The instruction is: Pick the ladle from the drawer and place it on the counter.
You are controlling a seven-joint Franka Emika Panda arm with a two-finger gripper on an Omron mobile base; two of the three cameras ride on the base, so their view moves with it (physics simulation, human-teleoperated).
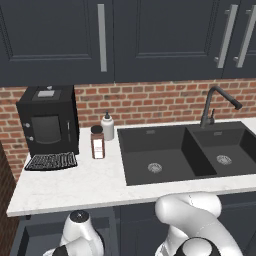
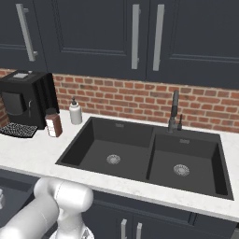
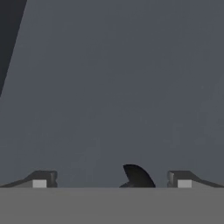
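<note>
We take the small black curved shape point(image 3: 138, 177) low in the hand view to be part of the ladle, probably its bowl, though too little shows to be sure. It lies on the grey floor of the drawer point(image 3: 113, 87), between the two finger tips of the gripper point(image 3: 112, 180), nearer one tip than the other. The jaws stand spread wide, with nothing pinched between them. So we judge the reach into the drawer still under way and the grasp not yet made; closing, lifting and setting down are all left. From the left base view, the open drawer point(image 1: 35, 232) sits just below the edge of the counter point(image 1: 75, 187), under the coffee machine point(image 1: 49, 122). The bare counter stretch in front of the brown bottle point(image 1: 97, 142) looks a fair landing place.
</note>
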